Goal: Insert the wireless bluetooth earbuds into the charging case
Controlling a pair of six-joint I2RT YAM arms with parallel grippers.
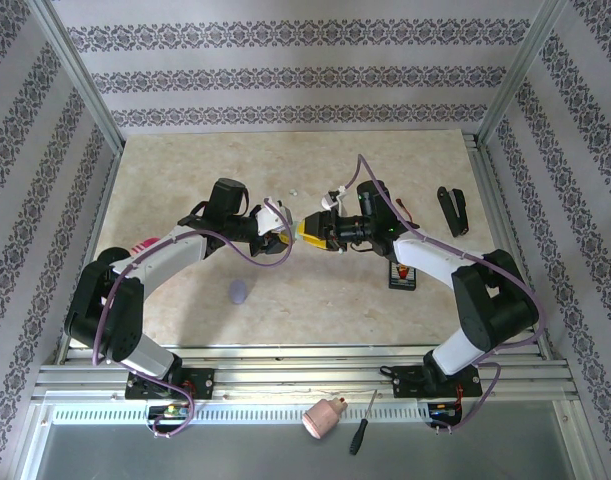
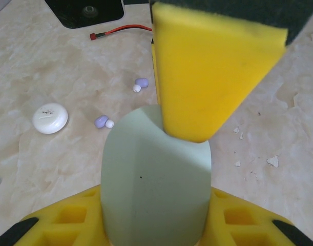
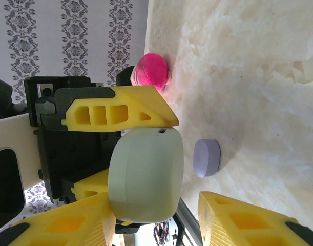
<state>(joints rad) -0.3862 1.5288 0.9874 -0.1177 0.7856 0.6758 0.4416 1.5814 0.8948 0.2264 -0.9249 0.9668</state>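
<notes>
- The left claw (image 2: 156, 197) is clamped tight on the mint charging case (image 2: 155, 154).
- The right claw (image 3: 156, 205) is half open, and one yellow finger (image 2: 212, 72) touches the case's far end.
- Two lilac earbuds (image 2: 101, 121) lie loose on the worktop (image 2: 54, 66) beyond the left claw, apart from the mint case and near a white case (image 2: 50, 118).

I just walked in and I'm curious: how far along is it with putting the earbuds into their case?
Early on. Done: the left gripper holds the mint green case above the table. In hand: the right gripper has a yellow finger against its far end, perhaps to take it over. Left: two lilac earbuds lie loose on the table, not yet in.
</notes>
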